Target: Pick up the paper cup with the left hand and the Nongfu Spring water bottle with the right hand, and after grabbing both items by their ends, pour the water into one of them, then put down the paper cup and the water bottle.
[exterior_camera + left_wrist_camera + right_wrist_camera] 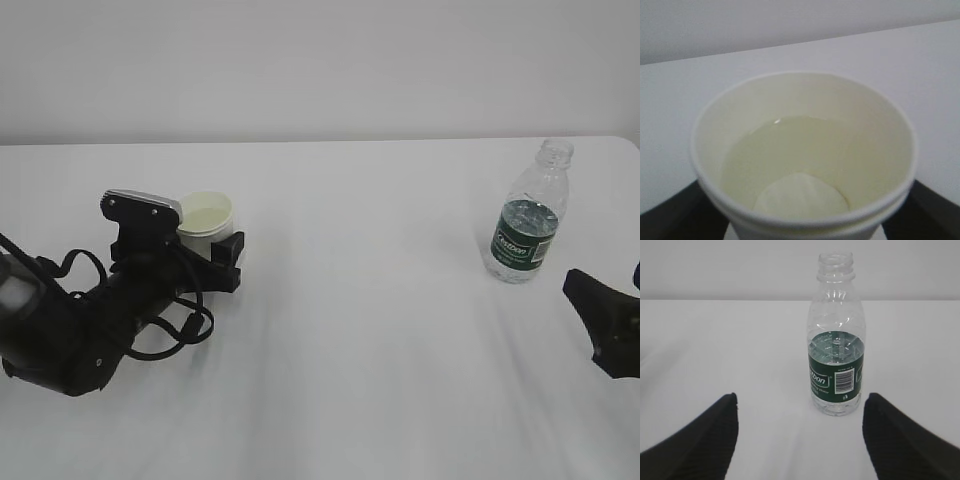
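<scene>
On the table's (350, 330) left, the left hand (205, 250) straddles the upright cup (206, 224) holding water (790, 155); its fingers (670, 215) are mostly hidden, so grip is unclear. At right, the bottle (528, 215) stands free; the right hand (800, 440), cut off by the edge, gapes wide just before it.

I'm working in a bare test setup: a white-covered table (340, 380) fills the frame, a plain pale wall (320, 60) across the top.
</scene>
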Robot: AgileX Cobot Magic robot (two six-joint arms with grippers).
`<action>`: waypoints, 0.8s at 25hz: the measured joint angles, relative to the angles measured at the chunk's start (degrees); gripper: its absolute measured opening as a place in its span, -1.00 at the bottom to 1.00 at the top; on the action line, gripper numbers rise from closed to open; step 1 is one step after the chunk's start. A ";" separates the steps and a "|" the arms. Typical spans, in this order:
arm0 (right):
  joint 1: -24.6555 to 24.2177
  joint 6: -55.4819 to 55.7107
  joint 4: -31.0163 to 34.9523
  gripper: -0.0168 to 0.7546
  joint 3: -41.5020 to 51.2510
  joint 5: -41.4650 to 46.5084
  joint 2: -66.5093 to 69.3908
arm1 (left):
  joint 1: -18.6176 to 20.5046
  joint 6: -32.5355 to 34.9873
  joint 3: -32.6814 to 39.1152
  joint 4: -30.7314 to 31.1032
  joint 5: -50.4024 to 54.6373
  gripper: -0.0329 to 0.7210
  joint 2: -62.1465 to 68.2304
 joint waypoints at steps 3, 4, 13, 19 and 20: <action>0.00 0.00 0.00 0.57 0.00 0.00 0.00 | 0.00 0.00 0.00 0.52 0.00 0.75 0.00; 0.00 0.00 0.00 0.57 0.00 0.00 0.00 | 0.00 0.00 0.00 0.68 0.00 0.75 0.00; 0.00 0.00 -0.35 0.57 0.00 0.00 0.00 | 0.00 -1.10 3.64 0.09 0.00 0.76 -3.28; 0.00 0.00 -1.98 0.57 0.00 0.00 0.00 | 0.00 -1.22 6.41 0.42 0.00 0.76 -3.67; 0.00 0.00 -2.43 0.57 0.00 0.00 0.00 | 0.00 -1.22 6.85 0.55 0.00 0.76 -3.67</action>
